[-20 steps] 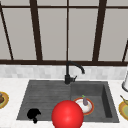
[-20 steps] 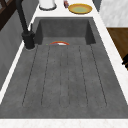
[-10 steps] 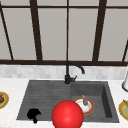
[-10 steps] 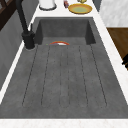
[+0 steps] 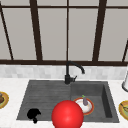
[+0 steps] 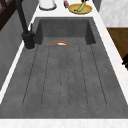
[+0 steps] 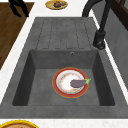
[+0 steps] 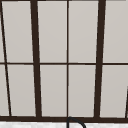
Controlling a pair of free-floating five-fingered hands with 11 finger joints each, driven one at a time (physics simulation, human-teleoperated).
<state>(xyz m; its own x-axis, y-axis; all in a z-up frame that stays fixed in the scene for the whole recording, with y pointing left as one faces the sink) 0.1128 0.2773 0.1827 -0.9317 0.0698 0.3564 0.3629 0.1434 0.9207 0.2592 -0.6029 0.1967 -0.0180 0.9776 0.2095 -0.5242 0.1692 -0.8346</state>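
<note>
Eggplant (image 7: pixel 78 83) small, purple, green-stemmed, on red-rimmed plate (image 7: pixel 57 88) in sink basin, left hand (image 5: pixel 33 114) curled, empty.

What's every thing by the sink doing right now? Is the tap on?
Tap: upright, spout over the basin, no water coming out.
Sink: dry, drain out of sight.
Red-rimmed plate: flat on the basin floor.
Eggplant: lying on its side on the plate.
Left hand: in the air by the sink's front left corner, touching nothing.
</note>
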